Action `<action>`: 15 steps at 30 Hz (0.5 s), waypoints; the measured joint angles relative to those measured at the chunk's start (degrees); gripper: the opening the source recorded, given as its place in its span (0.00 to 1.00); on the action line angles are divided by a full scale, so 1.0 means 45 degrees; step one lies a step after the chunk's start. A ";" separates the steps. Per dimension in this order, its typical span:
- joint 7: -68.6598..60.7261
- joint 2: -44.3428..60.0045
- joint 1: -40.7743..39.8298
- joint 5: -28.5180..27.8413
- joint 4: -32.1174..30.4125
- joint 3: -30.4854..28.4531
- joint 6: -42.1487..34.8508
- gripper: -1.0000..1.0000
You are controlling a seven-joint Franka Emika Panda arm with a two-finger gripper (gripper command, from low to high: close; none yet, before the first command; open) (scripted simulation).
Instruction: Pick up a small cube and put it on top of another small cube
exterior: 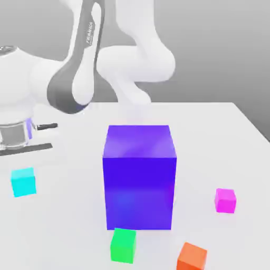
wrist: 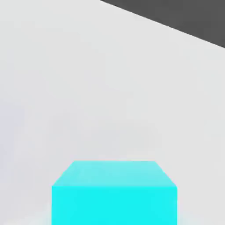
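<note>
Cyan cube point(exterior: 23, 182), big blue block point(exterior: 139, 184) between it and magenta cube point(exterior: 225, 201)

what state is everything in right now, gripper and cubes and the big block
gripper: shut, can't tell if on a cube
big block: standing on the table, nothing on top
green cube: on the table, unstacked
orange cube: same
pink cube: same
cyan cube: same
cyan cube in hand view: top bare, can't tell if held
</note>
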 joint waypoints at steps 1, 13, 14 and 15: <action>-0.0515 0.0322 -0.0100 0.0268 -0.0165 0.0251 0.0373 0.00; -0.2341 0.2991 -0.1311 0.2179 -0.0120 0.2506 0.2732 1.00; -0.2443 0.3192 -0.1443 0.2304 -0.0075 0.2669 0.2905 1.00; -0.2380 0.3067 -0.1372 0.2227 -0.0106 0.2581 0.2813 1.00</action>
